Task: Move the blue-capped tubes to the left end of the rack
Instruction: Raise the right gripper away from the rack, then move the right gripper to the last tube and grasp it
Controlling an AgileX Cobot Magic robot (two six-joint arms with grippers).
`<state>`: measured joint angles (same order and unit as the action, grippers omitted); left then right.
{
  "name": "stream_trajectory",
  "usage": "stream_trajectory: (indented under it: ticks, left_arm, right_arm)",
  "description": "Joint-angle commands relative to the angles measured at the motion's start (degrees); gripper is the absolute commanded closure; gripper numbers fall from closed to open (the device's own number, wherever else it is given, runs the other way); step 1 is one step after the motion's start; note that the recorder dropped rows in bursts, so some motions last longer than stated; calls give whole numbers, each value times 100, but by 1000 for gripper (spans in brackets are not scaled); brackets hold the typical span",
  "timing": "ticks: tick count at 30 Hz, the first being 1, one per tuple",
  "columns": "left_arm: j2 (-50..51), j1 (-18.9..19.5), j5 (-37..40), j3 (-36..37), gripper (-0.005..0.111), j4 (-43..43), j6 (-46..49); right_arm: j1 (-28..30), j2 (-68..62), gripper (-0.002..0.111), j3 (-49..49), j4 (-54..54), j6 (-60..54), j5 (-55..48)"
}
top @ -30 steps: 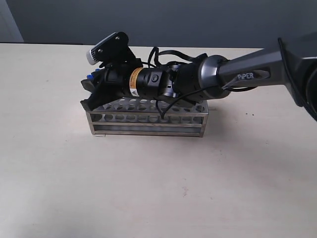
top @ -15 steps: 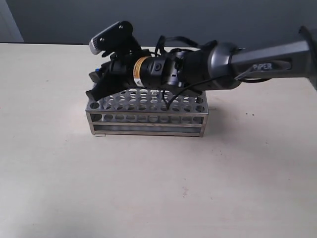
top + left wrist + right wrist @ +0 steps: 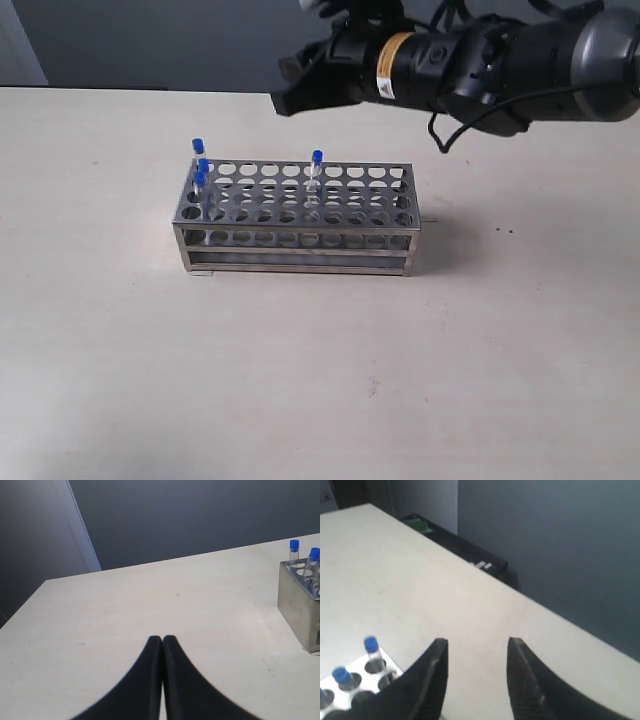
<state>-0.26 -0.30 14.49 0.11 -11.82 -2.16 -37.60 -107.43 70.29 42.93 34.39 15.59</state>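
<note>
Rack with blue-capped tubes stands below the parted, empty right claw; left claw closed.

I see the rack standing on the table, a little left of centre. Three tubes stand in its left end, one behind another; a fourth tube stands near its middle.

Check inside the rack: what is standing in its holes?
Four blue-capped tubes: three clustered at the left end of the rack, one near the middle. The other holes look empty. The tubes' lower ends cannot be made out.
</note>
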Motion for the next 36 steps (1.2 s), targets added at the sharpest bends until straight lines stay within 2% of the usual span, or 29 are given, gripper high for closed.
stream_trajectory:
  ticks: [1, 11, 17, 23, 29, 36]
  left_arm:
    - [26, -35, -77, -11, 106, 20, -20]
    - [26, -35, -77, -11, 106, 20, -20]
    - [26, -35, -77, -11, 106, 20, -20]
    - [26, -35, -77, -11, 106, 20, -20]
    - [26, -35, -77, -11, 106, 20, -20]
    - [26, -35, -77, -11, 106, 20, -20]
  right_arm:
    - [52, -137, 70, -446, 8, 22, 195]
    - [121, -368, 70, -553, -160, -5, 426]
    - [291, -613, 70, -553, -758, -91, 1079]
    - [294, -676, 70, -739, -895, -119, 1663]
    - [294, -699, 70, -1112, -1877, -927, 1799]
    - [281, -713, 70, -1248, -1919, -975, 2024]
